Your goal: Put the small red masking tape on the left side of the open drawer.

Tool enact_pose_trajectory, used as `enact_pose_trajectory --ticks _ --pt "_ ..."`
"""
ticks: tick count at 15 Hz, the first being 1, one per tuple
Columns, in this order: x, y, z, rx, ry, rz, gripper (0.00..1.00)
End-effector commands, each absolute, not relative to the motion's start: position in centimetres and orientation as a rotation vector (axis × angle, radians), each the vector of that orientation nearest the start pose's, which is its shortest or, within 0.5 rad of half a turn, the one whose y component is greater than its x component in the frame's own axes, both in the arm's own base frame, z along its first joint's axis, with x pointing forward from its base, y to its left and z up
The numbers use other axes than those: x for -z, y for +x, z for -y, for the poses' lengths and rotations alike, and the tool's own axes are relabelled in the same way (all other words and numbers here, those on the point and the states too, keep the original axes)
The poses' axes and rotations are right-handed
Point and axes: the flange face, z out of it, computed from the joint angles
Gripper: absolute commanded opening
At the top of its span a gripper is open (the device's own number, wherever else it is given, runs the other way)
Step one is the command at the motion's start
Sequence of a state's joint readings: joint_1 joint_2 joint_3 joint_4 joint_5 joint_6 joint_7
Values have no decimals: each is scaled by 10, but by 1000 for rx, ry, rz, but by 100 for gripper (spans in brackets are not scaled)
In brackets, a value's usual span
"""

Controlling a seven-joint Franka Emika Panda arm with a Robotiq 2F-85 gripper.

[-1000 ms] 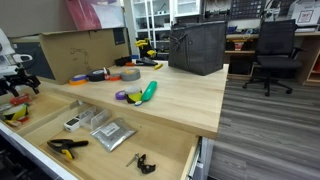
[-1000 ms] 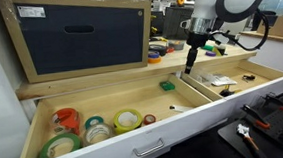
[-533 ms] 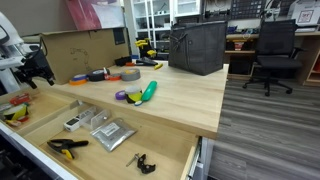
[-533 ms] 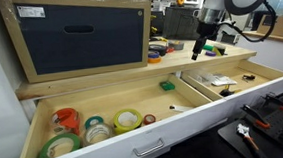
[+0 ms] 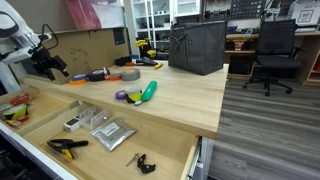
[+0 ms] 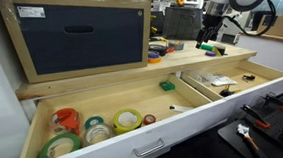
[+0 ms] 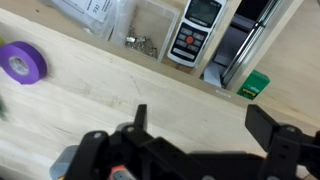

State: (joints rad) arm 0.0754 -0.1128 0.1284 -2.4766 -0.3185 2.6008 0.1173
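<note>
Down front in the wide, shallow pale-wood open drawer, a tiny red ring of masking tape lies in the left section near a yellow roll, so I reckon it's placed. Best just lift clear of the purple tape roll. Black Robotiq gripper, jaws spread and empty, hung low by the drawer a second ago; now it's over the benchtop.

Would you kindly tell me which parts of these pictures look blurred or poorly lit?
Wrist view: the gripper is dark and out of focus in the foreground, while the purple tape is fairly sharp. Both exterior views: even indoor light, no strong glare, the drawer softly shadowed.
</note>
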Motion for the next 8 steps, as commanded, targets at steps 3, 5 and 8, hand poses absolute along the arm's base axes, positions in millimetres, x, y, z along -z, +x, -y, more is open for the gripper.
enact_pose_trajectory --ticks 3,5,8 --pt "-363 499 -80 453 -3144 272 100" --pt "-369 508 -78 428 -3083 193 100" --pt "-388 521 -79 408 -2965 144 100"
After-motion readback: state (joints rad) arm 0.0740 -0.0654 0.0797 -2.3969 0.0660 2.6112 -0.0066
